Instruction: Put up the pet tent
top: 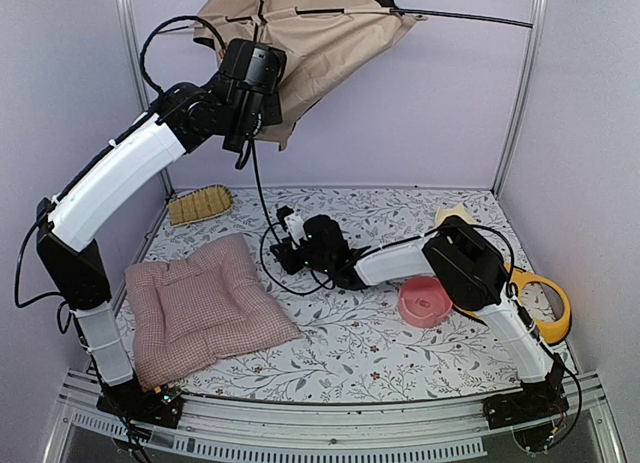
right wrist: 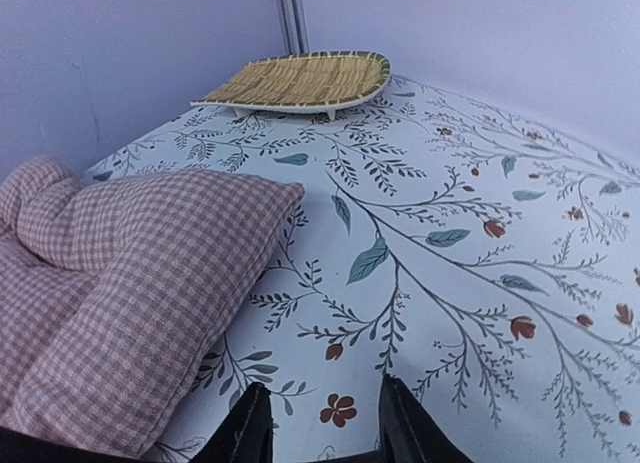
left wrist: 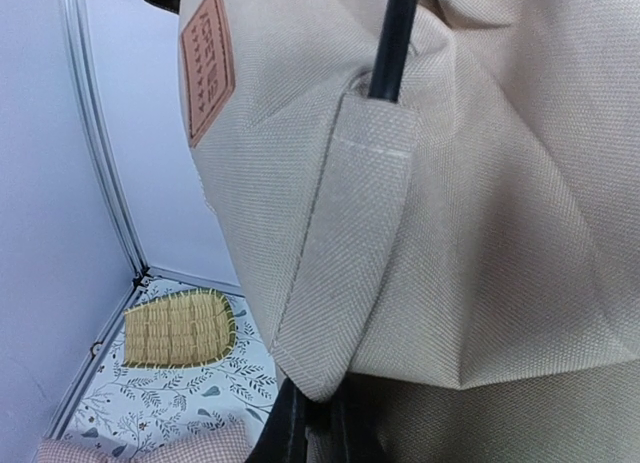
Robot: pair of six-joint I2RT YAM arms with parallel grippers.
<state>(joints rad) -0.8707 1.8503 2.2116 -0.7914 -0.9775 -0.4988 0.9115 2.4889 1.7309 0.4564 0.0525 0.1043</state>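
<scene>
Near edge: the cushion (top: 205,308) lies flat on the table (top: 400,358). The right gripper (right wrist: 320,423) sits low over the table near the cushion's corner, fingers apart and holding nothing.

Further back and high: the left gripper (top: 243,133) appears clamped on the pet tent (top: 320,43). The tent hangs collapsed in the air, well clear of the table, with a pole (left wrist: 395,38) passing into a fabric sleeve.

Judgement: closing the right gripper on a tent pole is the step in hand. The hold needs to be firm near the sleeve. The free right gripper should close on the pole and spread the frame gently to avoid tearing the fabric.
</scene>
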